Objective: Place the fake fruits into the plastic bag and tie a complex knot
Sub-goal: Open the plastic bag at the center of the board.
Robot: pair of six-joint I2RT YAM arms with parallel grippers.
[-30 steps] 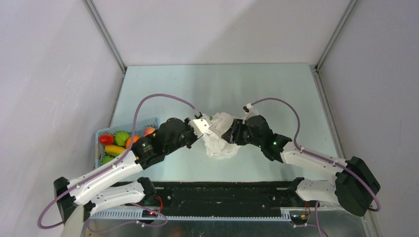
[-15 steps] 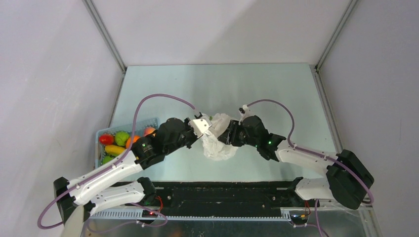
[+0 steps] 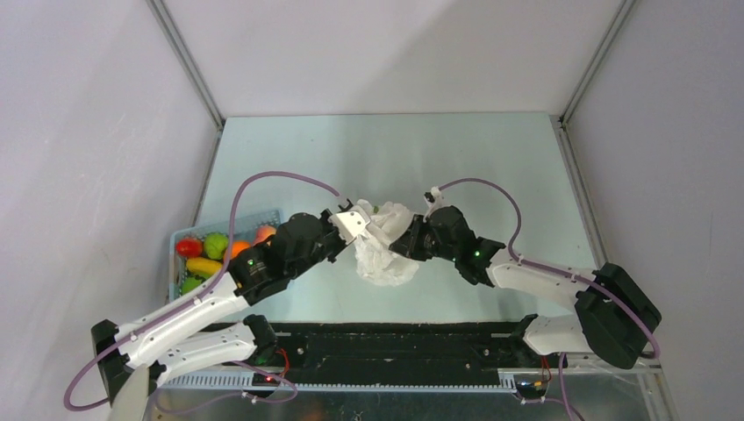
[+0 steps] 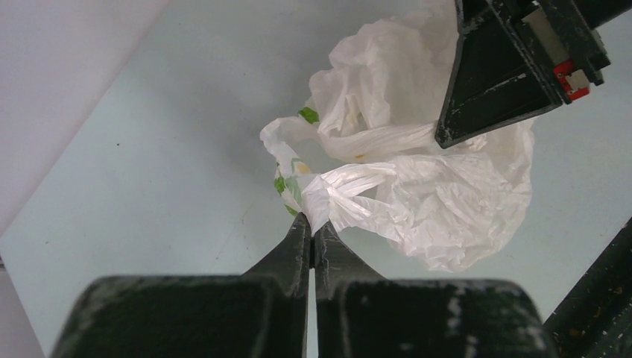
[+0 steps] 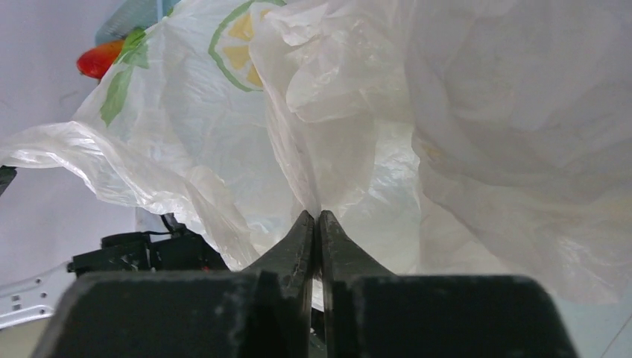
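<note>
Plastic bag [image 3: 383, 254] sits a little further left than a second ago, crumpled on the middle of the table between the two grippers. The right arm has swung in toward it from the right. Its right gripper [image 5: 318, 216], whose fingers were apart a second ago, now has them pressed together with a fold of the bag's film pinched between. The left gripper [image 4: 311, 220] is as it was, fingers together and clamped on a twisted handle strip [image 4: 350, 183] at the bag's left side. The left arm has slid slightly left and nearer.

Counted: one bag, white and translucent, with yellow-green slice marks showing in both wrist views. Two arms, each trailing one purple cable [image 3: 281, 175]. One light blue basket [image 3: 174, 259] stands well left of the bag, at the left edge of the table. Six fake fruits [image 3: 215, 244] show in it: one red, two green, one orange, one peach and one long yellow. Whether any fruit lies inside the bag cannot be told.

The table [image 3: 395, 158] is a flat, pale blue-green sheet. Plain grey-white walls [image 3: 395, 53] close it in at the far end and on both sides, with metal strips in the corners. A black rail [image 3: 395, 351] runs along the near edge between the arm bases.
</note>
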